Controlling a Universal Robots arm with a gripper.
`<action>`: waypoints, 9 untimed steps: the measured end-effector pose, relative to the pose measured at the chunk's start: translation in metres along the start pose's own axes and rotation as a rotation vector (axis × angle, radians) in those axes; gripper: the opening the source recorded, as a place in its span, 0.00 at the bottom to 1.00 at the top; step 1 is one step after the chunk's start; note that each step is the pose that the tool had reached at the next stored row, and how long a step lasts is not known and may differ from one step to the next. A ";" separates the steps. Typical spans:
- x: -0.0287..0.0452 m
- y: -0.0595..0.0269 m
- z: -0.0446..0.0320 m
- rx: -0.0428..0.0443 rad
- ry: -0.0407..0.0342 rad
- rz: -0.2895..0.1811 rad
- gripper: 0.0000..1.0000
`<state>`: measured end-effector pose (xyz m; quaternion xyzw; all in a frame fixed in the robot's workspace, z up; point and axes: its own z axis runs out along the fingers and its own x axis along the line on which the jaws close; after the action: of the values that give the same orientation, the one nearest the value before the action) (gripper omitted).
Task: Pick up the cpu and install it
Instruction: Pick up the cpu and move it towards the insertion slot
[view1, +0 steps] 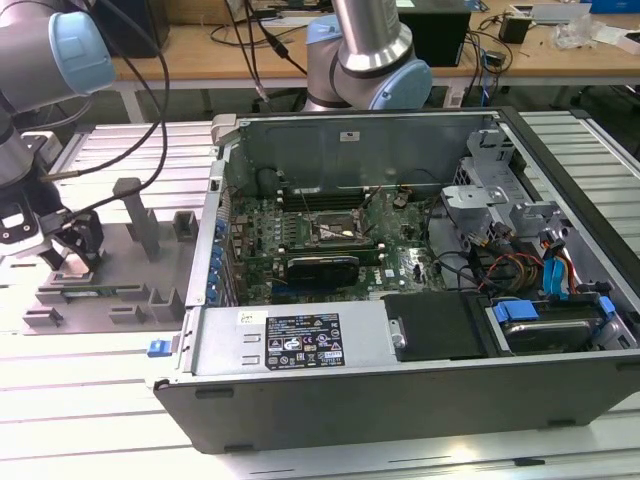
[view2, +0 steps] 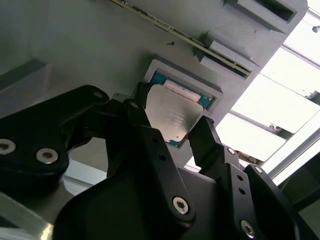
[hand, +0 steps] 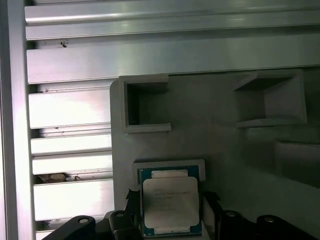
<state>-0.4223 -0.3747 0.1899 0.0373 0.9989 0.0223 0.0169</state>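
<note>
Gripper (view2: 169, 127) low over grey tray (view2: 75, 45), straddling the cpu (view2: 172, 116), which lies flat in its recess; clamped or open, can't tell.

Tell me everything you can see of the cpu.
The cpu is a flat square chip. It has a dull silvery metal lid with faint print, set on a thin green board that shows as a rim around it. It lies flat, lid up, in a shallow framed recess of the grey tray. The gripper's black fingers stand open, close on two opposite sides of it; whether they touch it cannot be told. Nothing rests on it.
</note>
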 end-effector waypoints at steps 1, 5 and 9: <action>0.0000 0.0000 0.0009 0.0000 0.0000 0.000 0.60; 0.0000 0.0003 0.0012 -0.0001 -0.0001 0.000 0.60; 0.0002 0.0025 0.0013 -0.0001 0.0000 0.000 0.60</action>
<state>-0.4223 -0.3721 0.1888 0.0372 0.9989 0.0223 0.0170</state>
